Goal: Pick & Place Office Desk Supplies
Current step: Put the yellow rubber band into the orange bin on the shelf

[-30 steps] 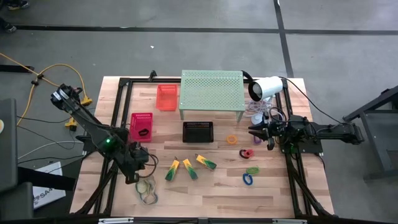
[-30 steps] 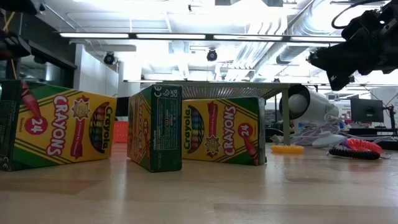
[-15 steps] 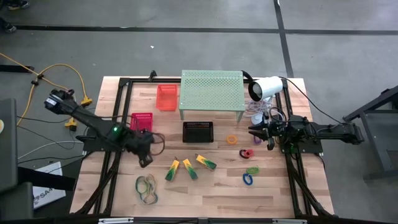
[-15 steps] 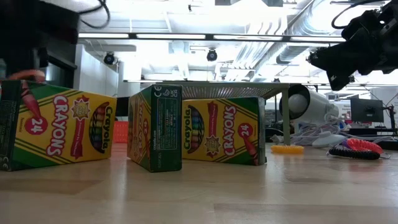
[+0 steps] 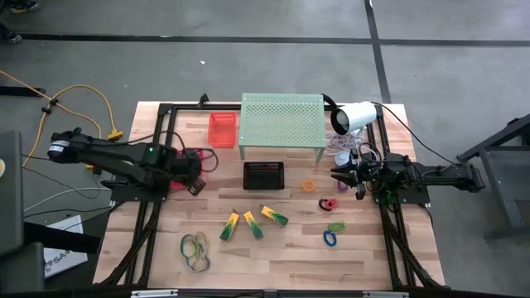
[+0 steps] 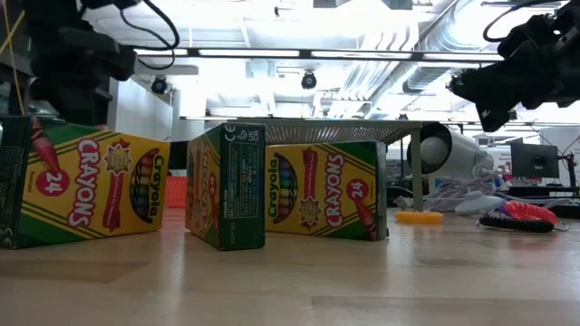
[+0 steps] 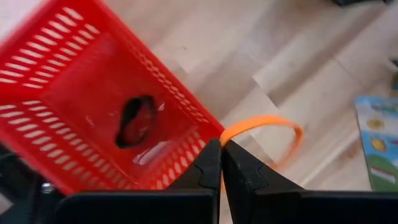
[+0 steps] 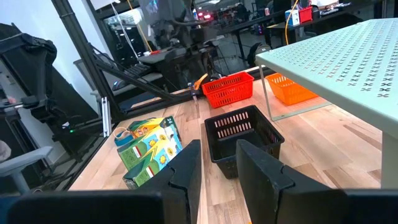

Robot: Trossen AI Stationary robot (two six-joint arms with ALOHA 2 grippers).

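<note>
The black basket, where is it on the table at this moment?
In the high view, the black basket sits near the table's middle, just in front of the pale-green perforated shelf, with the red basket to its left and the orange loop to its right.

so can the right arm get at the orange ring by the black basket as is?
Probably yes. The right gripper hangs open, holding nothing, just beside the orange ring, with bare table between; the black basket sits clear on the ring's far side.

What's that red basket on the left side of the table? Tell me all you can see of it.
The red basket is a small rectangular bin, plastic by its look, with slotted walls. It sits upright on the wooden table, left of the black basket. One dark item lies inside. The left gripper hangs over its rim, pinching an orange rubber band.
</note>
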